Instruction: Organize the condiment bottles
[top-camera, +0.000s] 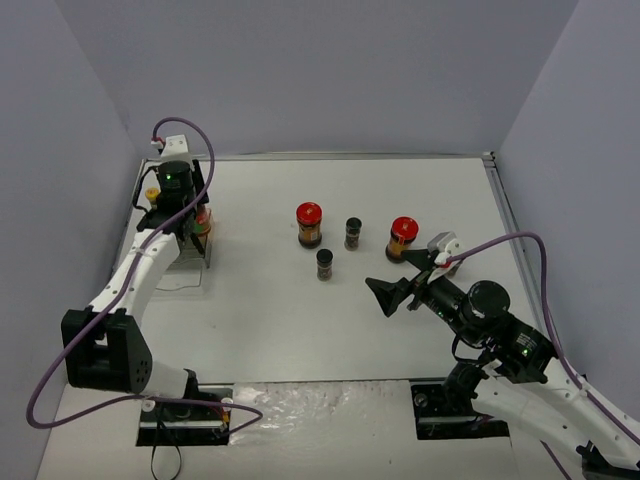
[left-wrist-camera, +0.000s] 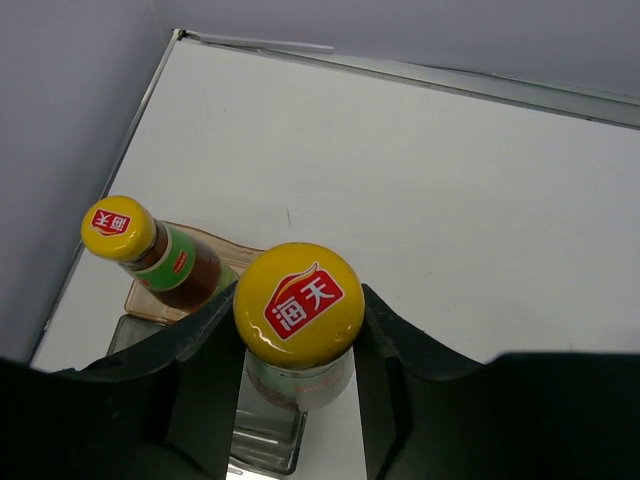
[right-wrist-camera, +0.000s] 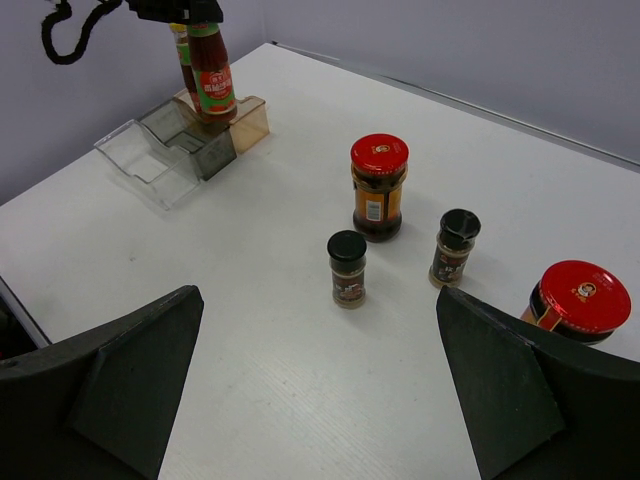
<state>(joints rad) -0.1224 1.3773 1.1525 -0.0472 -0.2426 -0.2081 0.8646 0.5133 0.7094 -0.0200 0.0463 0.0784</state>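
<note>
Your left wrist view shows the grip plainly. The left end effector (left-wrist-camera: 300, 298) is closed on the front sauce bottle (left-wrist-camera: 300, 378), with one black finger (left-wrist-camera: 205, 335) tight against each side just under its yellow cap. The second sauce bottle (left-wrist-camera: 172, 262) stands just beside it, over the brownish end of the rack (left-wrist-camera: 262, 432). From above, the arm hides most of this; you see only a yellow cap and a scrap of red and green label.

Your right wrist view shows the same pair side-on at the far left. Both stand upright at the tinted end of the rack, though you cannot tell whether the gripped one rests on the rack floor.

The right end effector (right-wrist-camera: 318, 296) is spread wide with nothing between its fingers, hanging over bare tabletop (top-camera: 260, 330). Ahead of it are the near spice jar (right-wrist-camera: 347, 268) and the far spice jar (right-wrist-camera: 455, 245), both black-capped. The left red-lidded jar (right-wrist-camera: 379, 190) stands beyond them, and the right red-lidded jar (right-wrist-camera: 580, 300) is close to the right finger. All four are upright, apart from one another and well away from the rack.

The tabletop is plain white with a metal rim along its far and side edges. Pale lilac-grey walls close it in on three sides. A glossy, crinkled strip lies between the arm bases at the near edge.
</note>
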